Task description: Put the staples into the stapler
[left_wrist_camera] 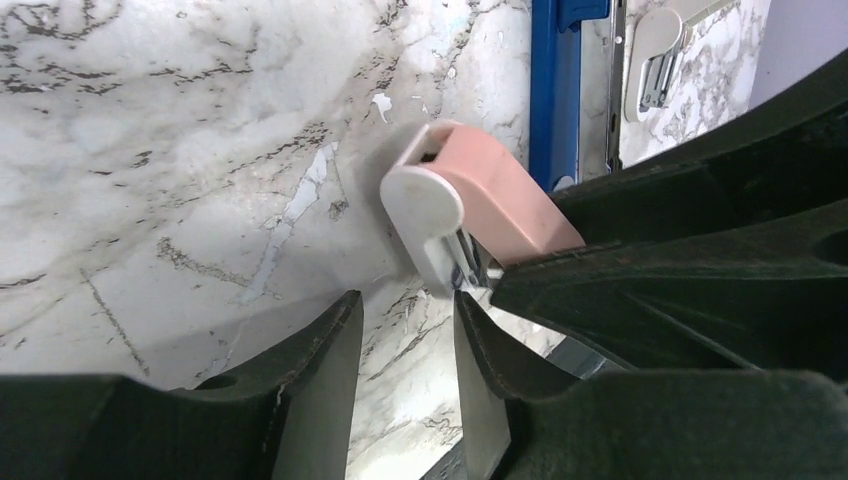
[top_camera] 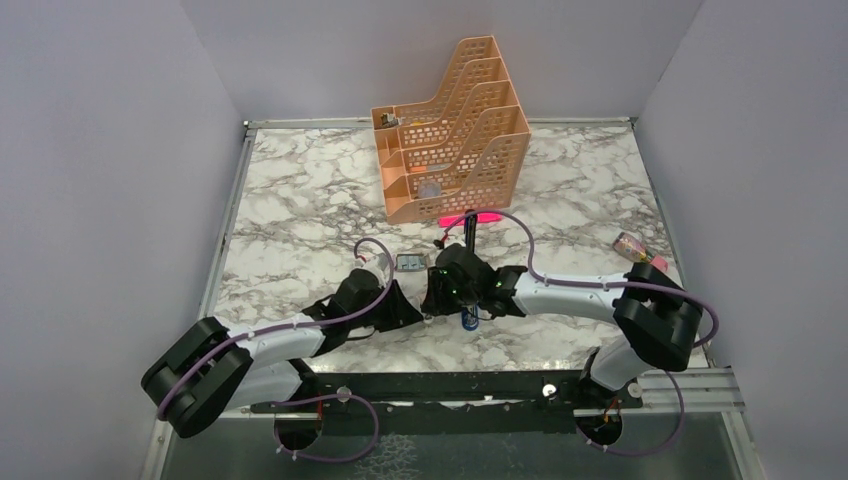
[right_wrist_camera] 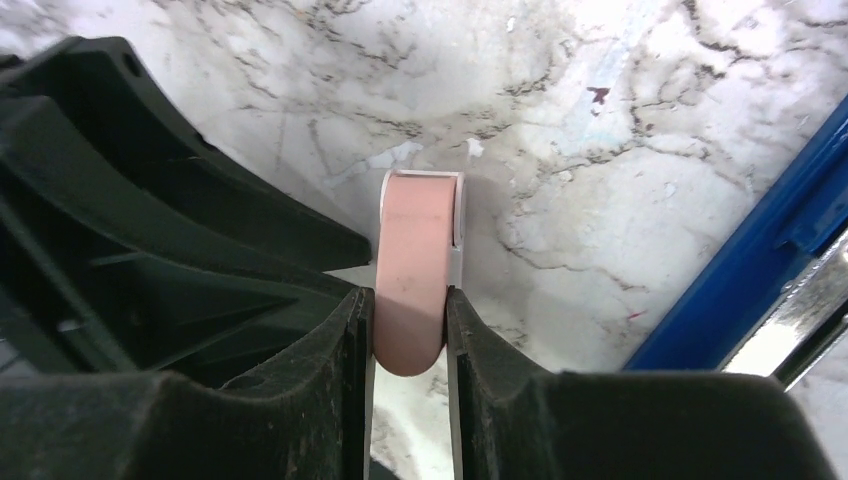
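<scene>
A: Entry: stapler [right_wrist_camera: 760, 270]?
B: Glossy blue shell, bright metal rail, just right of the right gripper [right_wrist_camera: 410, 320] fingers. Likely rigid and slick; take it across the narrow flanks.
A: Fingers?
B: Right clamped on a matte, rounded peach-pink oblong piece [right_wrist_camera: 412, 270]. Left gripper [left_wrist_camera: 405, 330] narrowly parted, empty.
A: The staples [top_camera: 410, 263]?
B: Small grey-blue tray just ahead of the left fingers. Probably light, strip brittle.

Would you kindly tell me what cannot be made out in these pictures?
Stapler: top view, mostly hidden under the right gripper; cut off by the frame edge in both wrist views.
Staples tray: top view, too small to see staples inside.
Peach-pink piece: left wrist view, held end hidden between the fingers.
</scene>
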